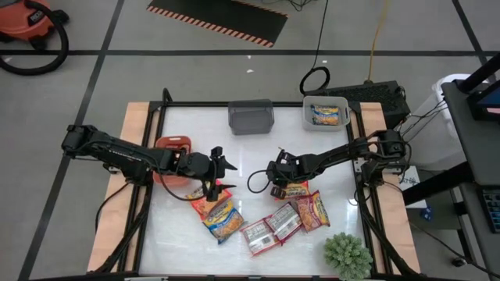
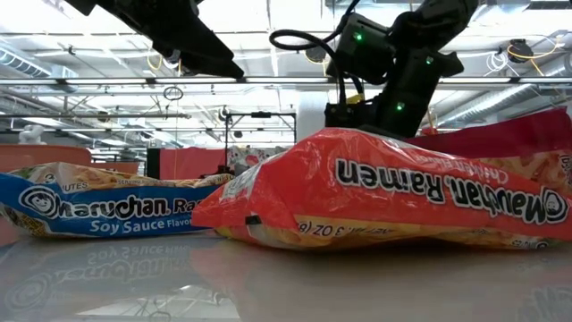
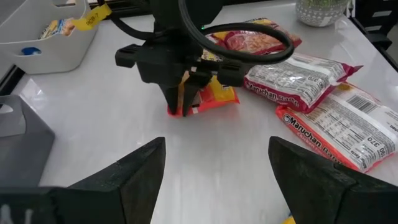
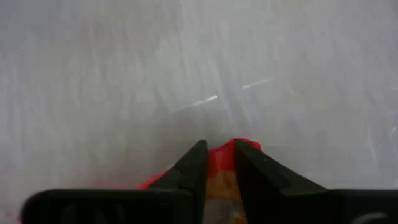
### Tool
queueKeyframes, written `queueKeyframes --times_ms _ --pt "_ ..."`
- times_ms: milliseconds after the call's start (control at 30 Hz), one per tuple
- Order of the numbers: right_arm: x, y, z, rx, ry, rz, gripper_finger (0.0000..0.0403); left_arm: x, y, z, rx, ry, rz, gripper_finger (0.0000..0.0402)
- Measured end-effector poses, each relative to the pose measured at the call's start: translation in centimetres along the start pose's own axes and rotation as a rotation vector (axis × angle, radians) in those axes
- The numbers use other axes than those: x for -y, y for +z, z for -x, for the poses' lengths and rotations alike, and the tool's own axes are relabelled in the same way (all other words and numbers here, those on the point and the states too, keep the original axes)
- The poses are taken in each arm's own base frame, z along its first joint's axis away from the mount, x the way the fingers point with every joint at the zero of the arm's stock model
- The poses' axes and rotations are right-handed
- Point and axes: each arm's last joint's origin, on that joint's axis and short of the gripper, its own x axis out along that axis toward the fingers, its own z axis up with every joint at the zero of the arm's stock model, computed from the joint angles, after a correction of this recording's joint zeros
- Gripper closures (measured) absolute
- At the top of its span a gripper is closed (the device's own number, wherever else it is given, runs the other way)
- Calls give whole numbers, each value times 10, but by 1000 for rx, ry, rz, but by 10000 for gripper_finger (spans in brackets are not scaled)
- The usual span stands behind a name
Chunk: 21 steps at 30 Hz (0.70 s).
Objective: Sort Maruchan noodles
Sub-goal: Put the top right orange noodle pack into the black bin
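Note:
Several Maruchan packets lie flat in a loose pile (image 1: pixel 269 222) on the white table's near half, and one lies in the white bin (image 1: pixel 326 114). My right gripper (image 1: pixel 278 178) stands at the pile's far edge, shut on a red-trimmed packet (image 3: pixel 214 96). My left gripper (image 3: pixel 214 165) is open and empty. It hovers left of the right gripper, above two packets (image 1: pixel 215 211), and faces the right gripper. In the low view a red packet (image 2: pixel 384 192) and a blue one (image 2: pixel 98 210) fill the foreground. My right gripper (image 4: pixel 217 154) pinches the red sealed end edge (image 4: pixel 242 149) of the red-trimmed packet between its two fingers (image 3: pixel 180 99). The fingers come from above, pointing down. The rest of the packet (image 1: pixel 293 190) lies on the table toward the pile.
A grey bin (image 1: pixel 250 117) and the white bin stand at the table's far edge. A red bin (image 1: pixel 173 150) sits partly under my left arm. A small green plant (image 1: pixel 348 254) stands at the near right corner. Bare table shows between the bins and the grippers.

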Motion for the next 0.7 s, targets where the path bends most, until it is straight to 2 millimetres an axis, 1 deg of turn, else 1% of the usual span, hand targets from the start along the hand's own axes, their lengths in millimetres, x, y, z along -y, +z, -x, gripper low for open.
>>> queueKeyframes --times_ms 133,200,300,400,700 --pt "-1 2 1 5 4 44 387 0 0 0 0 0 -3 112" --pt "-1 3 3 12 3 62 398 0 0 0 -2 0 -3 112" --pt "-1 8 10 42 9 83 395 0 0 0 -3 0 -3 112" --pt "-1 12 22 89 22 89 401 0 0 0 -4 0 -3 112" --pt "-2 17 60 237 -63 97 402 0 0 0 -2 0 5 112"
